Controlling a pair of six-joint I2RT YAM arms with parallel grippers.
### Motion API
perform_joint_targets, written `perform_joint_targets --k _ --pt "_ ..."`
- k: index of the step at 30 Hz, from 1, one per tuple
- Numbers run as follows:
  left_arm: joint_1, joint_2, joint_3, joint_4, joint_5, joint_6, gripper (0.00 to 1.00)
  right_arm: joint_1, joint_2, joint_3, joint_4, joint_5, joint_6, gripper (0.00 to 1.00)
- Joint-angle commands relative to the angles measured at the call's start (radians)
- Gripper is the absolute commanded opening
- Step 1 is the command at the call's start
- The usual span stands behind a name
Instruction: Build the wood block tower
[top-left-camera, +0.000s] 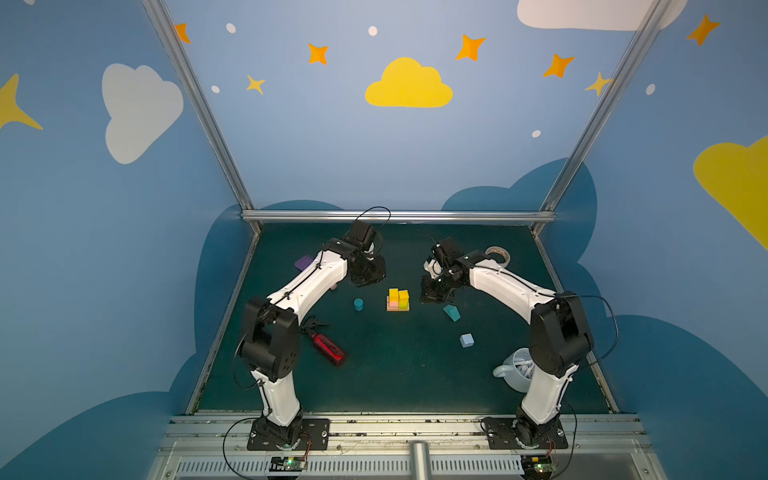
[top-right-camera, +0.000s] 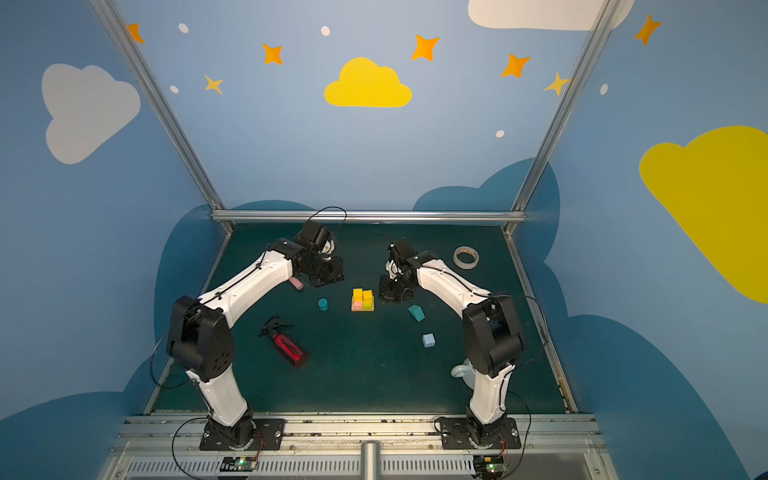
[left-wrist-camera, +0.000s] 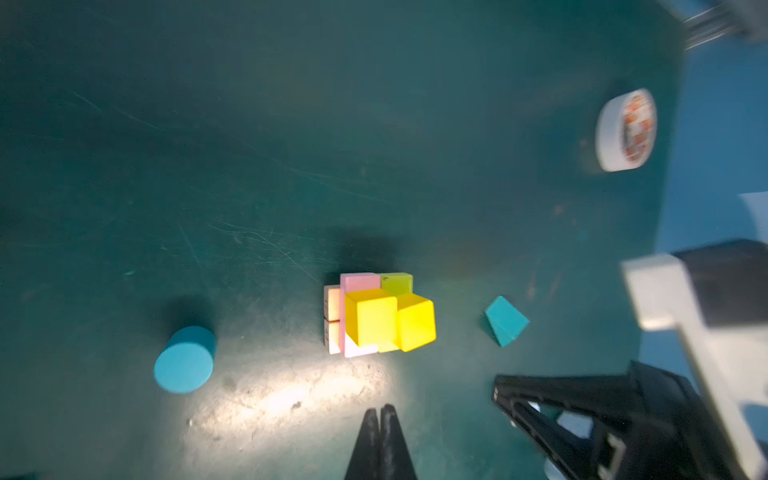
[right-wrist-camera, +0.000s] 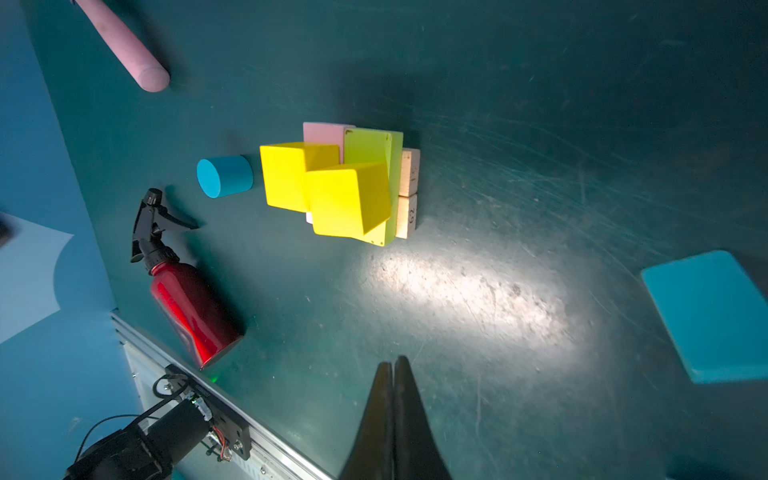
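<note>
The tower (top-left-camera: 398, 300) (top-right-camera: 363, 300) stands mid-table: two tan bars, pink and lime slabs, two yellow cubes (left-wrist-camera: 388, 320) (right-wrist-camera: 332, 187) on top. A teal cylinder (top-left-camera: 358, 304) (left-wrist-camera: 185, 359) stands to its left. To its right lies the teal house-shape (top-left-camera: 451, 312) (right-wrist-camera: 706, 316), and nearer the front the pale-blue cube (top-left-camera: 467, 340) (top-right-camera: 429, 340). My left gripper (left-wrist-camera: 381, 409) hovers left and behind the tower, shut and empty. On the tower's right, just behind the house-shape, my right gripper (right-wrist-camera: 392, 361) is also shut with nothing in it.
A red bottle (top-left-camera: 328, 349) (right-wrist-camera: 191, 307) lies at the front left. A purple spatula (top-left-camera: 304, 262) with a pink handle (right-wrist-camera: 124, 45) sits under my left arm. A tape roll (top-right-camera: 466, 257) is at the back right, a white mug (top-left-camera: 517, 370) beside my right arm's base.
</note>
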Motion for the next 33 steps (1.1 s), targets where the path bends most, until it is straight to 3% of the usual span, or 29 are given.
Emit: perform_joint_targets --k 1,20,33 --pt "0.003 0.067 0.09 -0.095 -0.004 0.044 0.06 -0.015 0.013 -0.014 0.135 -0.056 0.013 0.0" --pt "0.01 0.237 0.096 -0.068 0.013 0.019 0.05 -0.056 0.153 0.016 0.235 -0.088 0.044 0.0" --pt "0.011 0.261 0.094 -0.052 0.03 0.031 0.05 -0.053 0.186 0.049 0.234 -0.099 0.059 0.0"
